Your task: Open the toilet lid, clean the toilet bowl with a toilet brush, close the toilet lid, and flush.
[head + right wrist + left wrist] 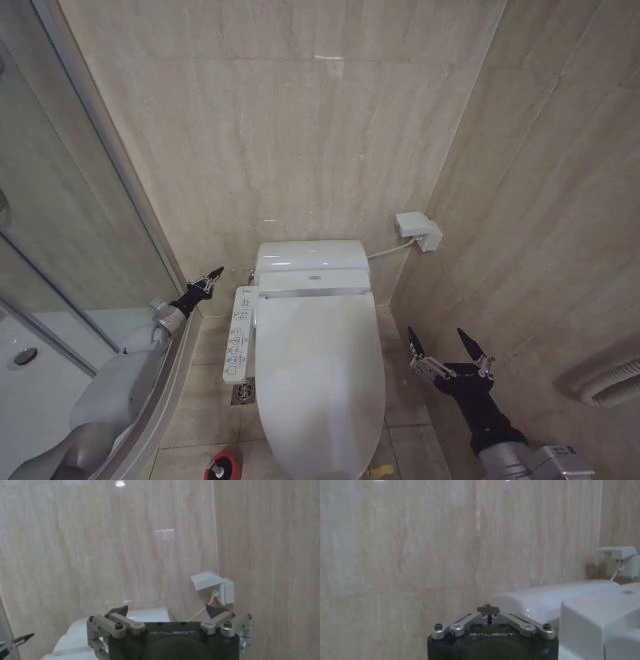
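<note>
The toilet lid [320,370] lies shut over the toilet bowl, hiding the basin. Behind it sits the white bidet unit [312,268], with its slim button panel [238,335] along the left side. The toilet brush [222,465] stands in a red holder on the floor at the bottom edge, left of the toilet. My left gripper [210,278] is shut and empty, hovering left of the bidet unit beside the button panel's far end; its closed tips [489,609] point at the wall. My right gripper [447,345] hangs open and empty to the right of the lid, also [167,611].
A glass shower partition [90,200] with a curved sill runs close along the left arm. Tiled walls close in behind and on the right. A white wall box [418,230] with a cable sits right of the tank. A floor drain [243,392] lies left of the toilet.
</note>
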Motion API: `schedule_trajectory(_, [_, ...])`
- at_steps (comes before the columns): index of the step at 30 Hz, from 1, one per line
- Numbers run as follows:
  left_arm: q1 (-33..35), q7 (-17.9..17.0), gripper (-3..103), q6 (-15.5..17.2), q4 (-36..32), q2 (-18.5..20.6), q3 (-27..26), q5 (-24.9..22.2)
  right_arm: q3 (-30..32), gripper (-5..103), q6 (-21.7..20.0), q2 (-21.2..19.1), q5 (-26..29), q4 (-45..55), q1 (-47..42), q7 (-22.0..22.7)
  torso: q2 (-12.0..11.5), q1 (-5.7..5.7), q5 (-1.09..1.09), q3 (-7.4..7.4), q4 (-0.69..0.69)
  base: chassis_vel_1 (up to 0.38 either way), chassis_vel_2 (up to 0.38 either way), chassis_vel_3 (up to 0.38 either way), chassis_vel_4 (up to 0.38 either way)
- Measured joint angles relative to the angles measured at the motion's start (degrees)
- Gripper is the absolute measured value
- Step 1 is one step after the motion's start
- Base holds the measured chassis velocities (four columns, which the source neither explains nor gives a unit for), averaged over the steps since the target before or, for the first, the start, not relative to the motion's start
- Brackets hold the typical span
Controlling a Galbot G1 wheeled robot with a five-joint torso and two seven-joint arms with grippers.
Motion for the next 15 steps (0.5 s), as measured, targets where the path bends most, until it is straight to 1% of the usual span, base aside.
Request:
schedule_trajectory(5, [-2.49,1.71,0,-0.83,4.75,-1.97,0.36,0.90,0.00,100,0.00,0.00,0.00,0.00,0.00,0.00,0.00,-0.01,-0.01,0.00,0.00,0.000,0.000,0.000,0.000])
schedule_trajectory(6, [-2.49,1.71,0,-0.83,4.75,-1.97,0.36,0.90,0.00,100,0.00,0.00,0.00,0.00,0.00,0.00,0.00,-0.01,-0.01,0.00,0.00,0.000,0.000,0.000,0.000])
schedule_trajectory(9, [-4.16,2.48,0,-1.26,7.48,-2.80,0.26,1.72,0.00,100,0.00,0.00,0.00,0.00,0.00,0.00,0.00,-0.01,0.00,0.00,0.00,0.000,0.000,0.000,0.000])
schedule_trajectory(15, [-4.98,3.10,0,-1.33,8.53,-3.12,0.13,1.95,0.00,100,0.00,0.00,0.00,0.00,0.00,0.00,0.00,-0.01,0.00,0.00,0.00,0.000,0.000,0.000,0.000])
